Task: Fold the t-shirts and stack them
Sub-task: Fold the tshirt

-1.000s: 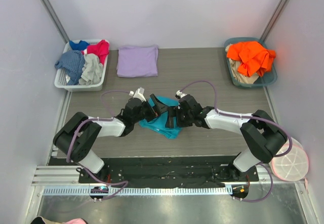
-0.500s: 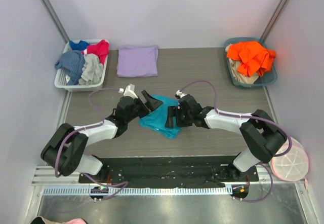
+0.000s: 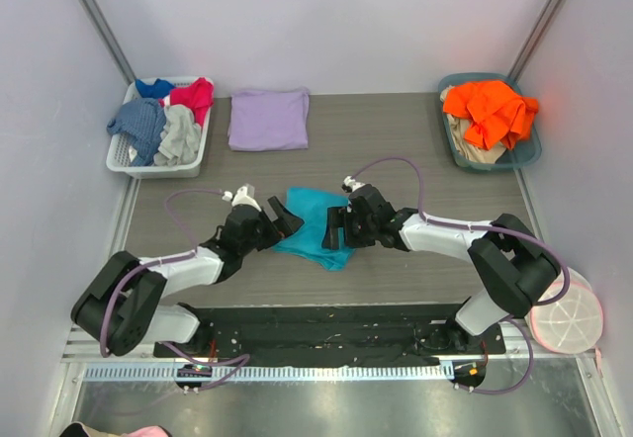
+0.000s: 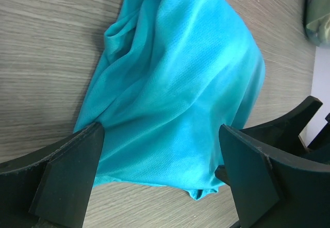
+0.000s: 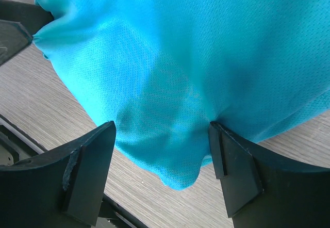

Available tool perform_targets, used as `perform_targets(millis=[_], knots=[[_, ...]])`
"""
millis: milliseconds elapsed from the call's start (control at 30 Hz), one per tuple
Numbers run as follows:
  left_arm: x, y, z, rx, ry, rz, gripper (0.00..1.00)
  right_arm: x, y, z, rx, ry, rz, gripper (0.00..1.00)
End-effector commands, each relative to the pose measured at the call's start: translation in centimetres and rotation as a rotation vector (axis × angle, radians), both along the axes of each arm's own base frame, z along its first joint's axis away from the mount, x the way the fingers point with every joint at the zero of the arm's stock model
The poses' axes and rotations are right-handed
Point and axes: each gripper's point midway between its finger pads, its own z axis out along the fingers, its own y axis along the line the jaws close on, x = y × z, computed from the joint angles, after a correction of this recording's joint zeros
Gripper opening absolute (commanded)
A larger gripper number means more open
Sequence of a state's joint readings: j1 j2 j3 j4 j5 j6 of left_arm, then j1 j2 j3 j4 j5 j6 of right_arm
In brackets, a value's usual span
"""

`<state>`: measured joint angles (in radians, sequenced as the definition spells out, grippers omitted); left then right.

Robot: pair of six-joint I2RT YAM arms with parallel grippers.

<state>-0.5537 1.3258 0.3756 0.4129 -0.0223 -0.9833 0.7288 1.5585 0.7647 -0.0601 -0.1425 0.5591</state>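
Top external: t-shirt [image 3: 310, 221] between left hand [image 3: 287, 222], right hand [image 3: 333, 230]

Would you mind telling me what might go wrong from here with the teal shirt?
The teal shirt lies bunched, not flat, so the open left pincer or right pincer may pinch several layers and fold it crooked. Dragging it could crumple it more before stacking on the folded lavender shirt.
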Motion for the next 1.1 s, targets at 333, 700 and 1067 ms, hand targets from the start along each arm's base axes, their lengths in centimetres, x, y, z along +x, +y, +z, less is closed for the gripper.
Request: perform_targets(millis=[333,700,1067], knots=[[-0.3,4.3,4.2,0.161,-0.095,0.091,1.0,-1.1,-1.3,-1.7,-0.052,0.048,-0.011,0.81],[2.3,1.6,2.6,0.249,-0.042,-0.03,1.0,-0.3,-0.9,2.2,-0.026,-0.013,-0.002,0.81],[3.0,0.6,-0.7,0.286,0.009,-0.078,1.0,0.4,-1.1,8.5,0.0,-0.117,0.009,0.82]])
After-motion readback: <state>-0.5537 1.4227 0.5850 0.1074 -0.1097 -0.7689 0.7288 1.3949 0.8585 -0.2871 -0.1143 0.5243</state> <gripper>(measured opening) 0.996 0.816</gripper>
